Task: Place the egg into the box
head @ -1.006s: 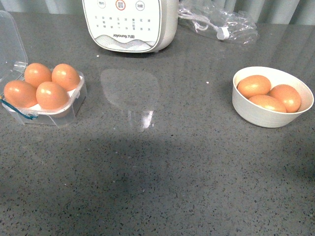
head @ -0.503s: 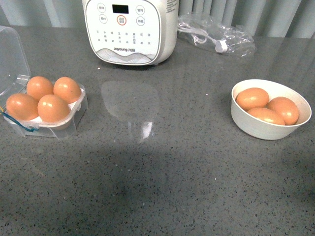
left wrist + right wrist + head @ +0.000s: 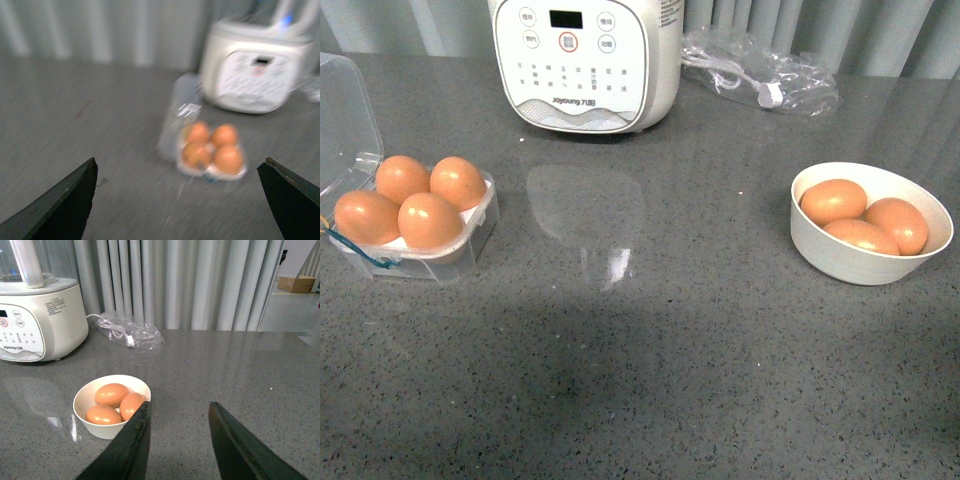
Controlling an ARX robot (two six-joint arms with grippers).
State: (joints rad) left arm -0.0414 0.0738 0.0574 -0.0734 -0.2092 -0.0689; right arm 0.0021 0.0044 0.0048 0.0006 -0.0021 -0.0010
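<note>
Left pincer (image 3: pixel 180 161): jaws spread wide, nothing between them, raised above the table (image 3: pixel 640 380); this wrist view is blurred. Right pincer (image 3: pixel 179 403): jaws apart, likewise unloaded.

In the front view, the box (image 3: pixel 432 262) stands at the middle left of the frame. Its lid (image 3: pixel 345 120) is swung up behind it, and all four hollows are filled with eggs (image 3: pixel 428 220). The white bowl (image 3: pixel 840 262) at the middle right holds three further eggs (image 3: pixel 833 200). A white appliance (image 3: pixel 585 60) stands at top centre, with a clear bag (image 3: pixel 760 70) to its right.
</note>
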